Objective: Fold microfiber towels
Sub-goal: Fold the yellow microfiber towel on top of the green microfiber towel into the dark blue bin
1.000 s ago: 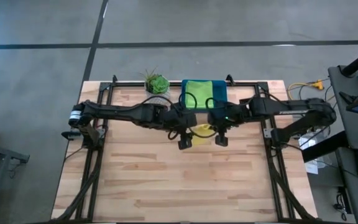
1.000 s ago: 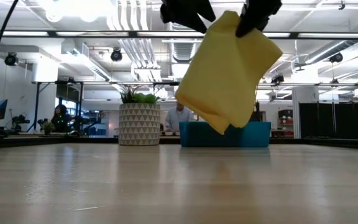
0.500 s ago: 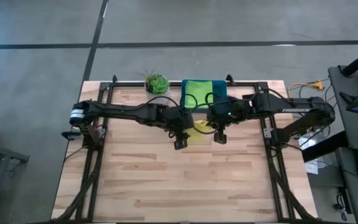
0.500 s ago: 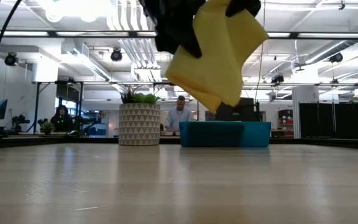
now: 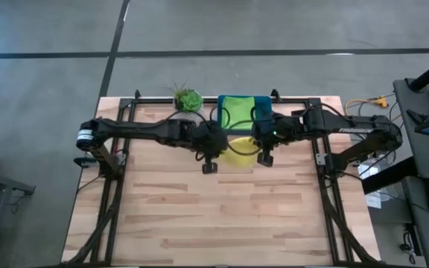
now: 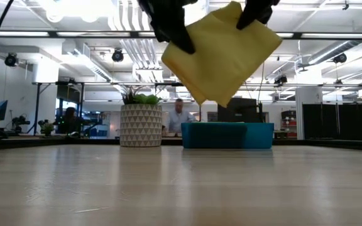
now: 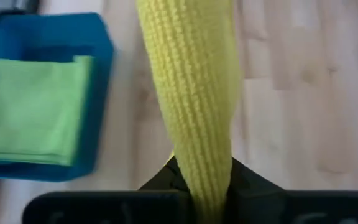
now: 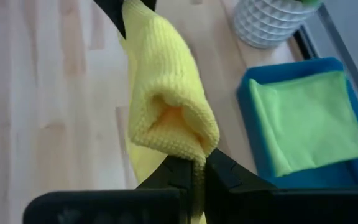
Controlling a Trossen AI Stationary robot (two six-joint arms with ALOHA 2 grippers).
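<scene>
- the yellow towel hangs in the air just in front of the blue tray, held up between both arms.
- left gripper is clamped on one corner.
- right gripper pinches the other corner.
- a light green towel lies folded in the tray.

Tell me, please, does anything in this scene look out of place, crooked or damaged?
Nothing looks damaged or spilled. The yellow towel hangs tilted in the air, clear of the table, pinched by the left gripper and right gripper. The green towel lies flat in the blue tray.
</scene>
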